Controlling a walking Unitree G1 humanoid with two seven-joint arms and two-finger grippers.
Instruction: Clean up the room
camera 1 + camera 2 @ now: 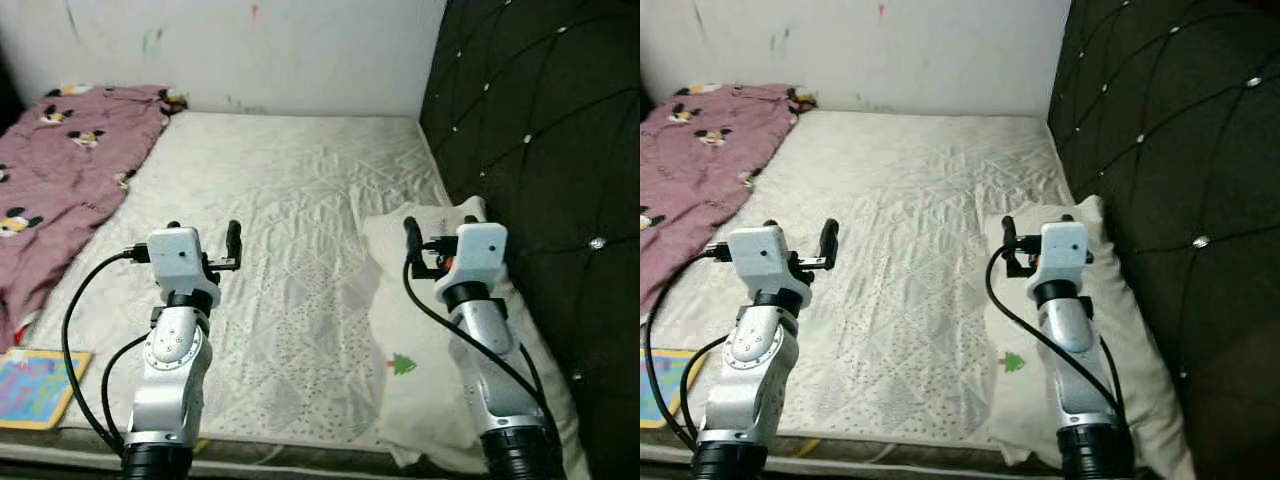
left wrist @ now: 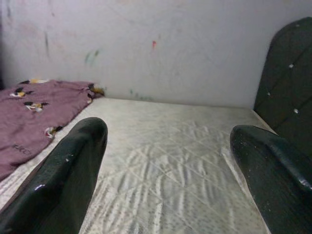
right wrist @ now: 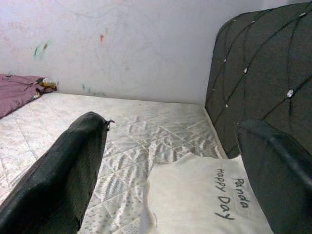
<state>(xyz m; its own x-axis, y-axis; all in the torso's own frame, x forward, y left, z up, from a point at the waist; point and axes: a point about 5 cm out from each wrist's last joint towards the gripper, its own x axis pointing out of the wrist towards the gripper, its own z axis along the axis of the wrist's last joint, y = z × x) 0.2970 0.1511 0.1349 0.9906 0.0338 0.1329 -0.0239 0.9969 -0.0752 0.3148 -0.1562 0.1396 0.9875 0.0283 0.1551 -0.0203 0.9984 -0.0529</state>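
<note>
The pillow [image 1: 440, 330] lies in the lower right of the frame, flat on the bed [image 1: 290, 200] along the dark tufted headboard [image 1: 540, 150], its long axis running from the near edge up toward the wall. It carries a small green tree print and the words "Happy Panda Day". The right tool [image 1: 440, 232] is held up short of the pillow's far end, fingers spread apart and holding nothing, so this arm is clearly the nearer one; the pillow stretches from its far end back toward the robot. The left tool [image 1: 205, 238] hangs over the bare quilted mattress at lower left, likewise open and empty, well apart from the pillow. Beyond it, the purple blanket [image 1: 60, 170] is bunched at upper left. What seems to be a colourful book [image 1: 35, 388] sits at the lower left corner.
</note>
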